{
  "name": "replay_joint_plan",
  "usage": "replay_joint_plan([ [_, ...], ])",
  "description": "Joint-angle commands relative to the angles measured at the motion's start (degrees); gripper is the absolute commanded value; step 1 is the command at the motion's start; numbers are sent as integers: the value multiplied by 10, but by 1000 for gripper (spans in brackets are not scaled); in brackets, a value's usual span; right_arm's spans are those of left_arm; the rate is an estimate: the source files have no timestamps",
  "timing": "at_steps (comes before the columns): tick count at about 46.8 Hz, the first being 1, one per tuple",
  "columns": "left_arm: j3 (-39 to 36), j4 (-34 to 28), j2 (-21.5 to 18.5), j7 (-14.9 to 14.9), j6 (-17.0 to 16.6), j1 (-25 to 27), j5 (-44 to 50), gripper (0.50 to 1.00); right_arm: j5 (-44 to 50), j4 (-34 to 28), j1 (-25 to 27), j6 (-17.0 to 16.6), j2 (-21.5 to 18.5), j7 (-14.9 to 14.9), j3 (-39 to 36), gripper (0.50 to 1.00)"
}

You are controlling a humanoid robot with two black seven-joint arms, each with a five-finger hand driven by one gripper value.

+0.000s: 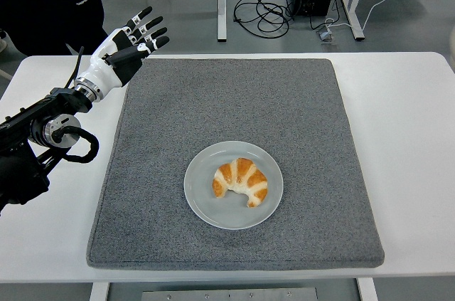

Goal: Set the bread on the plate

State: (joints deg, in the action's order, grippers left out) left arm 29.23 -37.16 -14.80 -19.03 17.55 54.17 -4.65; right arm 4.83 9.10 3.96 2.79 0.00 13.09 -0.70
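Left hand (130, 45) open; one croissant (240, 181), one plate (202, 205).
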Motion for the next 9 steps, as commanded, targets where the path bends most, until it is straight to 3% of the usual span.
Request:
replay_joint_plan([
  [1, 0, 0, -1, -1, 1, 0, 0, 931, 0, 0, 0, -1, 0, 0, 0, 1000],
  [9, 0, 0, -1, -2, 1, -1, 0, 936, 0, 1, 0, -1, 0, 0, 1, 1000],
])
